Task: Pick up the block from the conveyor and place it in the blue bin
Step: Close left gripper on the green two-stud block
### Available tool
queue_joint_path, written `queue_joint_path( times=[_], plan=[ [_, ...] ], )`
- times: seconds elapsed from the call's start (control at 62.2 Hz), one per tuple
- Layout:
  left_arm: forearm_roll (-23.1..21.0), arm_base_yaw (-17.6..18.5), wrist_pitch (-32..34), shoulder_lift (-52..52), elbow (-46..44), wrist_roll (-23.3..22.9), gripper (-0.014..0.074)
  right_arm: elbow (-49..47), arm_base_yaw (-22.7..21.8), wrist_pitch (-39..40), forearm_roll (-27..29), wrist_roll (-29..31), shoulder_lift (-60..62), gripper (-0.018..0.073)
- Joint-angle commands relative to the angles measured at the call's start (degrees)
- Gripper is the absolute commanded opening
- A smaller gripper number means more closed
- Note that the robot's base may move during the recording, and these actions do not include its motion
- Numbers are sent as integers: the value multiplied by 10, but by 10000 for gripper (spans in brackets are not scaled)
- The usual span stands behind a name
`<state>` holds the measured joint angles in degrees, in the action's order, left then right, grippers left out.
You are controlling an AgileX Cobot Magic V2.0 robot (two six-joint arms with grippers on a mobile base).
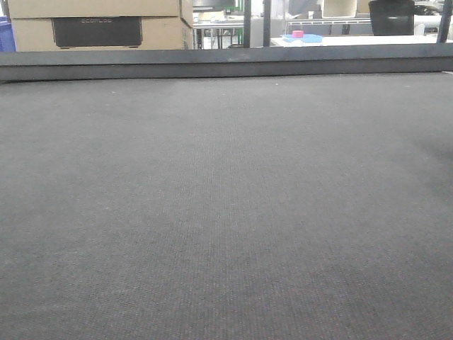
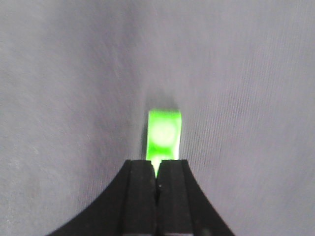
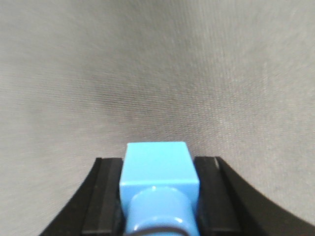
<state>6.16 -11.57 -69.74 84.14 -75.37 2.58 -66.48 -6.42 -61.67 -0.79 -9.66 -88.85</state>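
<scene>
The conveyor [image 1: 226, 212] is a wide dark grey woven belt filling the front view, with no block or gripper on it there. In the left wrist view my left gripper [image 2: 157, 164] is shut and empty over the belt, with a thin bright green block [image 2: 165, 132] lying on the belt past the black fingertips. In the right wrist view my right gripper [image 3: 157, 161] is shut on a light blue block [image 3: 156, 152] with a round stud, also over the belt [image 3: 147, 64]. A blue sliver [image 1: 4, 35] shows at the far left; I cannot tell whether it is the blue bin.
A dark raised rail [image 1: 226, 62] runs along the belt's far edge. Behind it stand cardboard boxes [image 1: 99, 25] at the left and a white table [image 1: 354, 40] with a pink and blue item [image 1: 301, 35] at the right.
</scene>
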Motion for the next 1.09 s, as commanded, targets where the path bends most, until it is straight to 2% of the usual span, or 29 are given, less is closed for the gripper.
queue_joint_path(
  times=[0.0,0.048,0.161,0.241,0.37,0.74,0.853,0.965,1.078],
  plan=[
    [-6,6,-2,0,38,35,-85,-1,-2,5,1,14,8,-160],
    [-3,6,19,0,65,35,-46,-1,-2,5,3,15,8,-160],
    [10,6,88,0,130,35,145,-1,-2,2,8,23,8,-160],
    [-8,6,131,0,159,35,283,-1,-2,5,8,23,8,-160],
    [-34,6,183,3,188,35,413,-1,-2,8,8,23,8,-160],
    [-32,3,198,90,175,30,409,-1,-2,4,16,33,8,-160],
    [-32,3,219,98,175,12,394,-1,-2,4,16,33,8,-160],
    [-32,3,222,97,174,11,318,-1,-2,4,16,33,8,-160],
    [-31,3,224,97,174,2,160,-1,-2,4,16,33,8,-160]
  ],
)
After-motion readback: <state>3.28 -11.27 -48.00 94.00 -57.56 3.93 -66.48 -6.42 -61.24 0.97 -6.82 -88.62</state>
